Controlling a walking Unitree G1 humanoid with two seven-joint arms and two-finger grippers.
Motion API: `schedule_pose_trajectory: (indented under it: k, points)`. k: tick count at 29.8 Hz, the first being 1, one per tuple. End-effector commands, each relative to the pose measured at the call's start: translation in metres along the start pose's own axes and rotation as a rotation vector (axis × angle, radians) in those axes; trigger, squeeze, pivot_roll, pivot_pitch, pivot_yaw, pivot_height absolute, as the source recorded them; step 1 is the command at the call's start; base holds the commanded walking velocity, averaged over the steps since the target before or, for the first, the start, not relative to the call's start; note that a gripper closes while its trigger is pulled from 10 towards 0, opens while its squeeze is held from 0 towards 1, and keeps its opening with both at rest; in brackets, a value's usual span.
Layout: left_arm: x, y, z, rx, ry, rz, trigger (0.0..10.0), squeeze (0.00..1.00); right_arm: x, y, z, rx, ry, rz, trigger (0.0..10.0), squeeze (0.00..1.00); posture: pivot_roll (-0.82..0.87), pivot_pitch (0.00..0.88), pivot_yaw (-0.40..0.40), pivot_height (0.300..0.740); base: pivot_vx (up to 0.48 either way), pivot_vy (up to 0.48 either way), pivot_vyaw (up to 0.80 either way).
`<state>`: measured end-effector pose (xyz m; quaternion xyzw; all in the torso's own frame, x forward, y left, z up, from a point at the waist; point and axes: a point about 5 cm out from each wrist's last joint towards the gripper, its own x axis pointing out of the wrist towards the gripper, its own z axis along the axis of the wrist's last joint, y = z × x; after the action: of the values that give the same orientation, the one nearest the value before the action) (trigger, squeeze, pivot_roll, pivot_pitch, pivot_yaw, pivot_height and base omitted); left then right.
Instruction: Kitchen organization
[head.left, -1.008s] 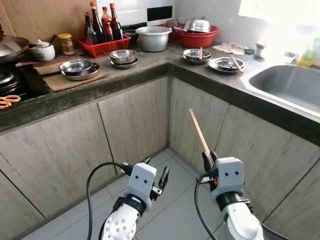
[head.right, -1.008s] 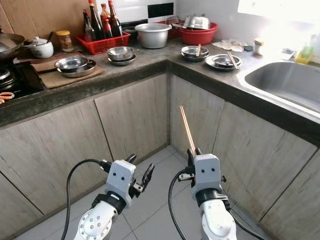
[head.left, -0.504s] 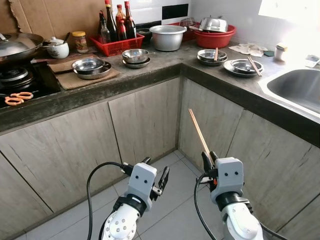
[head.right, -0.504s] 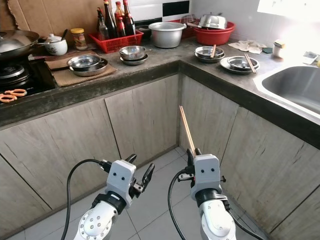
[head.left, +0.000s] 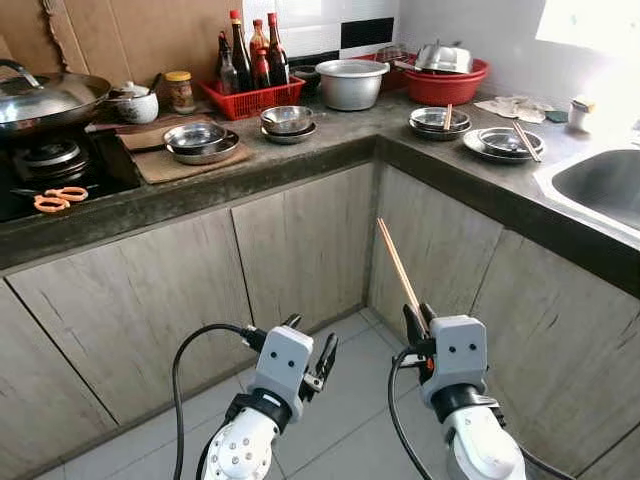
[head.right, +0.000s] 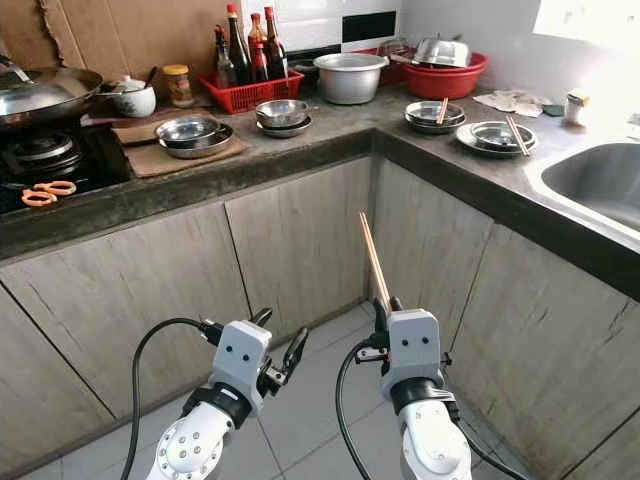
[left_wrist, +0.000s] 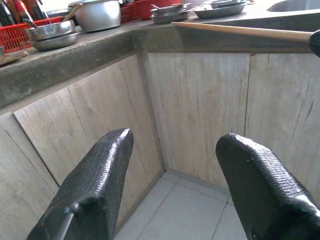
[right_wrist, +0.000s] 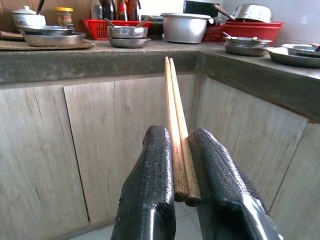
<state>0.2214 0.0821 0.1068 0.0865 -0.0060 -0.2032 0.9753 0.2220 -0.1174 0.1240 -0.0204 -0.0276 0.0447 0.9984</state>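
Standing off from the counter (head.left: 330, 165), the right gripper (right_wrist: 182, 192) is clamped on a pair of chopsticks (right_wrist: 175, 140), held roughly level in front of the cabinets. The left gripper (left_wrist: 172, 192) hangs spread wide, empty. Judged early: steel bowls (head.left: 287, 121) and plates (head.left: 508, 142) (two bearing further chopsticks) remain unsorted, and the held pair awaits placement.

Left on the counter (head.left: 330, 150): wok (head.left: 45, 98), scissors (head.left: 55, 198) in front. Behind: bottle basket (head.left: 255, 95), pot (head.left: 350, 83). Right: sink (head.left: 600, 185).
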Motion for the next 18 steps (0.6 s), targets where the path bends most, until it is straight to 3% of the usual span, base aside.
schedule_pose_trajectory:
  k: [1,12,18]
  points:
    - [0.0016,-0.0004,-0.0003,0.005,0.009,-0.009,10.0,0.00,0.0003,0.0000,0.0012,-0.002,-0.009,-0.007,10.0,0.00,0.10,0.000,0.006,0.740,0.356,0.000,0.00]
    - [0.0014,0.0000,-0.0004,0.007,0.011,-0.012,10.0,0.00,-0.0003,-0.0004,0.0010,0.005,-0.007,-0.015,10.0,0.00,0.10,0.000,0.009,0.740,0.449,0.000,0.00]
    - [0.0013,0.0002,-0.0005,0.008,0.012,-0.012,10.0,0.00,-0.0004,-0.0004,0.0010,0.003,-0.005,-0.015,10.0,0.00,0.10,0.000,0.010,0.740,0.480,0.000,-0.56]
